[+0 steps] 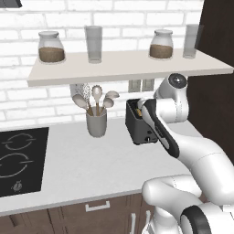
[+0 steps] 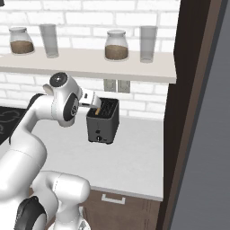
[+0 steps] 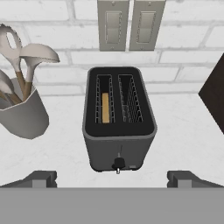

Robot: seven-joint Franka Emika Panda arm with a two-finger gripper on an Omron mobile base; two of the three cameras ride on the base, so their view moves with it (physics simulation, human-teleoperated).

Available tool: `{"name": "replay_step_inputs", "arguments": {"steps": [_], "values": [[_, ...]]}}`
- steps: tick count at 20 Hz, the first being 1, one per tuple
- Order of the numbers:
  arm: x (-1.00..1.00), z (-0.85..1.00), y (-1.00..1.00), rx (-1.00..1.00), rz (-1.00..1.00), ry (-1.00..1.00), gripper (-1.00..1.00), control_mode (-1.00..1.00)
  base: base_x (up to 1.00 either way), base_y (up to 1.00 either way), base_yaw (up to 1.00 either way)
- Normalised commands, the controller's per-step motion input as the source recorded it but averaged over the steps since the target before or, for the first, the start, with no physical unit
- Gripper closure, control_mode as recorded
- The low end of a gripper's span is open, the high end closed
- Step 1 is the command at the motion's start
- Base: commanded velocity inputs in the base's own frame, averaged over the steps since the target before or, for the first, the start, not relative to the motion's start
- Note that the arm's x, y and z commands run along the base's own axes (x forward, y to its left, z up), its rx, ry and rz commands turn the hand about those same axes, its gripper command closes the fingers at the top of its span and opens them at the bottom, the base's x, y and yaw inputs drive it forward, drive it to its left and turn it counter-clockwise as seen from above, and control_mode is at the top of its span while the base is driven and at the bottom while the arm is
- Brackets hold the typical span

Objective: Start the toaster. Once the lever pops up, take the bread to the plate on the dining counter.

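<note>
The gripper [image 3: 112,179] stands with jaws wide and empty, just in front of the toaster [image 3: 119,127]. The lever knob [image 3: 118,164] sits low on the front face, at 12 o'clock from the fingertips. The step calls for holding still and waiting for that knob to pop up. The hand view shows the bread [image 3: 105,107] in the left slot; the base views give only a glimpse of it

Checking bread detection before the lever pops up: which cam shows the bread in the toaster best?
Hand view. It looks down into the toaster, and the bread stands clear in its left slot. The right base view gives a tan sliver by the arm's hand; in the left base view the arm blocks much of the toaster.
</note>
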Motion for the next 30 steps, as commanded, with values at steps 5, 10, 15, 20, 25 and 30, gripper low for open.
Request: {"name": "replay_step_inputs", "arguments": {"steps": [5,10,15,20,25,30], "values": [[0.0,0.0,0.0,0.0,0.0,0.0,-1.0,-1.0,0.0,0.0,0.0],[0.0,0.0,0.0,0.0,0.0,0.0,-1.0,-1.0,0.0,0.0,0.0],[0.0,0.0,0.0,0.0,0.0,0.0,-1.0,-1.0,0.0,0.0,0.0],[0.0,0.0,0.0,0.0,0.0,0.0,-1.0,-1.0,0.0,0.0,0.0],[0.0,0.0,0.0,0.0,0.0,0.0,-1.0,-1.0,0.0,0.0,0.0],[0.0,0.0,0.0,0.0,0.0,0.0,-1.0,-1.0,0.0,0.0,0.0]]}}
